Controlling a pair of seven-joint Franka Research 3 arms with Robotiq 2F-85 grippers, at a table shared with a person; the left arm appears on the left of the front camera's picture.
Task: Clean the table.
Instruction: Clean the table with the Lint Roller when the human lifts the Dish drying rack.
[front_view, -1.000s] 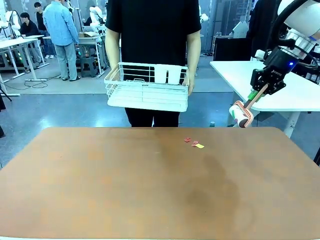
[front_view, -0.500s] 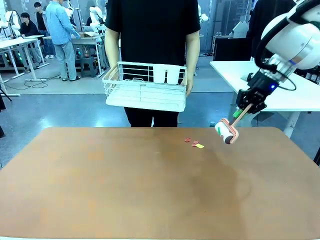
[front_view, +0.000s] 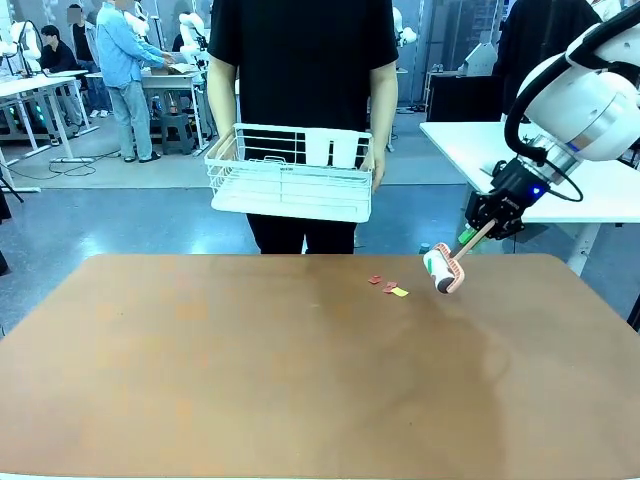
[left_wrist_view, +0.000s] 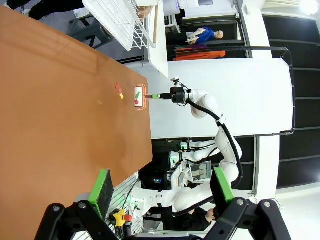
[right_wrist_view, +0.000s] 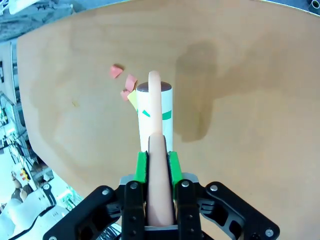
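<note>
Few red/yel scraps (front_view: 388, 287) on matte terracotta table (front_view: 200, 380) w/ rounded corners.

Counts:
- table (front_view: 200, 380): 1
- lint roller (front_view: 441, 270): 1, right of centre in the front view
- yellow scrap (front_view: 400, 292): 1, just left of the roller
- red scraps (front_view: 375, 280): 2 in the front view, the right wrist view looks like 3
- white wire rack (front_view: 290, 185): 1, upper centre
- person (front_view: 305, 60) behind it: 1
- grippers: 2, right gripper (front_view: 472, 234) and left gripper (left_wrist_view: 162, 182)
</note>
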